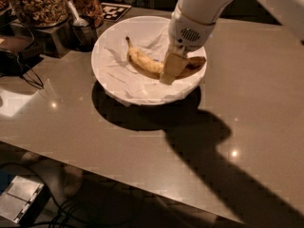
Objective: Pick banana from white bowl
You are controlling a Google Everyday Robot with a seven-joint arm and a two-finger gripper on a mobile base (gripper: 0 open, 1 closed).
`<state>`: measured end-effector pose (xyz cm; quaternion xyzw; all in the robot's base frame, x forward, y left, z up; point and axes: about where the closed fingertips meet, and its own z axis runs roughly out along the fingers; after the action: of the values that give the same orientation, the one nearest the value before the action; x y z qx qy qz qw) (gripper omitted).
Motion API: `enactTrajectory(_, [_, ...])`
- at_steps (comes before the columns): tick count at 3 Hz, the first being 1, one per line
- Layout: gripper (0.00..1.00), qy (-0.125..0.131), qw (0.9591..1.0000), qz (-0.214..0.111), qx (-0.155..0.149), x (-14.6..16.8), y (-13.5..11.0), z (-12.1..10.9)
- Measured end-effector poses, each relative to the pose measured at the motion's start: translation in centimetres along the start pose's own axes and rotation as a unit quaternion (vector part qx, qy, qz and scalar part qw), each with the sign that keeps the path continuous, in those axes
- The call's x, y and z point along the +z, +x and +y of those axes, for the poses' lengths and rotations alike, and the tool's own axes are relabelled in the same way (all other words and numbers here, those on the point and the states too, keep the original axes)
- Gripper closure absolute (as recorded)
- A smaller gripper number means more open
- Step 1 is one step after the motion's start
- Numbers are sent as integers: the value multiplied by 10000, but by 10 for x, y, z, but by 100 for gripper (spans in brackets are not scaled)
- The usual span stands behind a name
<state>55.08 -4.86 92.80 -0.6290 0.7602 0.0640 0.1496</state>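
Note:
The banana [142, 61], yellow with brown speckles, lies across the white bowl [102, 80], its stem pointing to the upper left and its dark end to the right. The bowl is lined with crumpled white paper and stands on the brown table. My gripper [172, 65] reaches down into the bowl from the upper right. It is closed around the banana's right half, with one pale finger [170, 71] in front of the fruit and the other hidden behind it. The banana seems to sit slightly above the paper.
Glass jars of nuts [38, 4] and a second jar [88, 4] stand at the back left, with a metal cup and scoop [81, 28] next to the bowl. Black cables [19, 68] lie at the left. The table's front edge [95, 163] runs diagonally, with a grey box [19, 198] on the floor.

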Motion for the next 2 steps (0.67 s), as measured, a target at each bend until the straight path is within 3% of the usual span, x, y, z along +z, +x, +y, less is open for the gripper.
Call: enactTrajectory(2, [100, 253, 9982, -232, -483, -59, -2, 56])
